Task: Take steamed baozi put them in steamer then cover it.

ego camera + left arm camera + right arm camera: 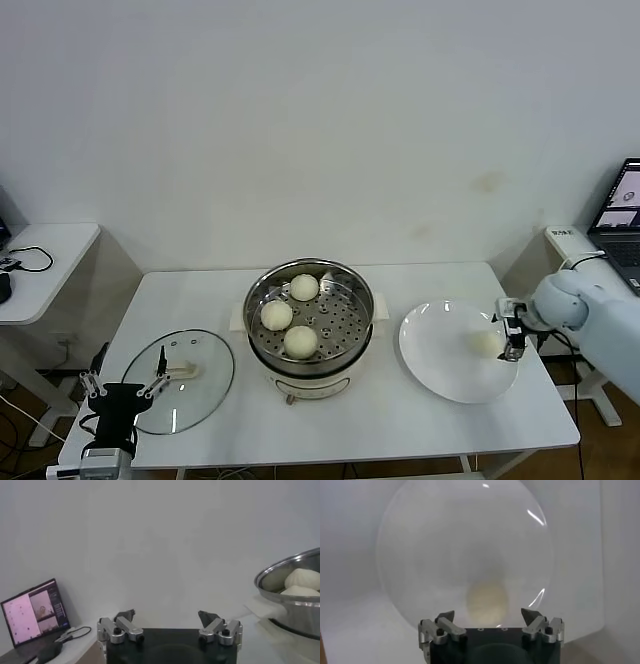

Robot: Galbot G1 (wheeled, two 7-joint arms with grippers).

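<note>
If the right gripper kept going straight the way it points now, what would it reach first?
Most likely the last baozi on the plate: the open right gripper has it centred just ahead between its fingers. How much gap is left is hard to judge.

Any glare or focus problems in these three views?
Head view: even light, sharp; faint reflections on the cover. Right wrist view: plate and last baozi soft, bright glints on the rim, right gripper crisp. Left wrist view: left gripper sharp, steamer shiny.

three baozi [290,316] in steamer [355,300], cover [205,385] aside
</note>
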